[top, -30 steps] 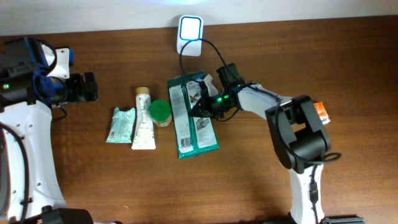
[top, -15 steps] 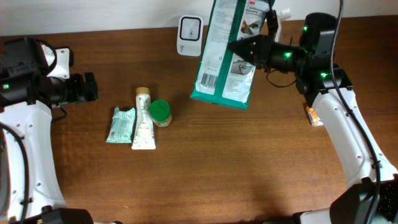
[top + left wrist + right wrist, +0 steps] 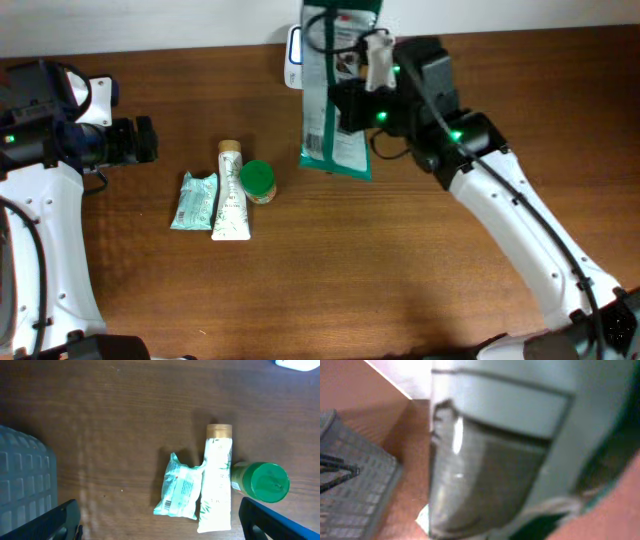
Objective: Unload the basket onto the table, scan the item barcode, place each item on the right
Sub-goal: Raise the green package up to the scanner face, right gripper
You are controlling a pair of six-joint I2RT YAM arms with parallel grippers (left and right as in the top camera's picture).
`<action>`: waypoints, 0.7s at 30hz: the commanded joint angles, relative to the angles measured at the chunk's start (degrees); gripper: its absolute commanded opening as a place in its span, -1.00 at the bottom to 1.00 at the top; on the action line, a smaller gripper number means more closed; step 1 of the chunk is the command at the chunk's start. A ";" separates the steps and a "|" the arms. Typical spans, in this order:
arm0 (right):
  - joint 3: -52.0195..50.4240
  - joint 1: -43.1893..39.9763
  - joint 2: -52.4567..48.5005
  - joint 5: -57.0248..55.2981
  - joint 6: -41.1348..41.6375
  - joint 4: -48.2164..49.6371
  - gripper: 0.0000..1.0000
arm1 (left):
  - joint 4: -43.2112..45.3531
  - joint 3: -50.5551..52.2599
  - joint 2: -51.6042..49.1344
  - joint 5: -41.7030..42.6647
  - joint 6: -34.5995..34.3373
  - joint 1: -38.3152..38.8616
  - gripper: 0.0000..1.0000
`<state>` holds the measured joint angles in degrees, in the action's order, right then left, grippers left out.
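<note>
Green pack (image 3: 338, 100) clamped in my right gripper (image 3: 352, 105), held up at the far edge, covering most of the white scanner (image 3: 291, 60). My left gripper (image 3: 143, 140) sits at the left, jaws wide apart, holding nothing.

Overhead view: the package (image 3: 338, 95) runs past the top edge, so its upper end is cut off. It covers the right part of the white scanner (image 3: 291, 50) behind it. The barcode (image 3: 318, 138) on the package is too small to read.

Right wrist view: the package (image 3: 495, 450) fills the middle and right of the picture and is blurred; no print is legible.

Left wrist view: the scanner (image 3: 299, 364) is cut off at the top right corner. The left gripper (image 3: 160, 525) shows only its finger ends at the bottom edge.
</note>
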<state>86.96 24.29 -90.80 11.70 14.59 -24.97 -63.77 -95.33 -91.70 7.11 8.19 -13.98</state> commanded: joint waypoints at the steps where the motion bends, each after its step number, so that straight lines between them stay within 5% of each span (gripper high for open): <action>1: 2.23 10.67 0.04 -30.67 -28.46 3.23 -0.91 | 0.09 -0.22 0.33 0.61 1.14 -0.07 0.98; 6: 2.21 15.82 -10.47 -36.20 -62.93 17.03 -0.91 | 0.09 -0.22 0.33 0.61 1.14 -0.07 0.98; 13: 2.21 15.45 -20.24 -35.34 -80.87 38.21 -0.91 | 0.09 -0.22 0.33 0.61 1.14 -0.07 0.98; 18: 2.21 8.55 -33.05 -20.37 -81.46 66.84 -0.91 | 0.09 -0.22 0.33 0.61 1.14 -0.07 0.98; 21: 2.99 5.64 -39.47 -13.35 -79.67 71.45 -0.91 | 0.09 -0.22 0.33 0.61 1.14 -0.07 0.98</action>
<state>88.64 30.65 -126.80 -7.77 -66.28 45.69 -63.75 -95.33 -91.70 7.11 8.19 -13.98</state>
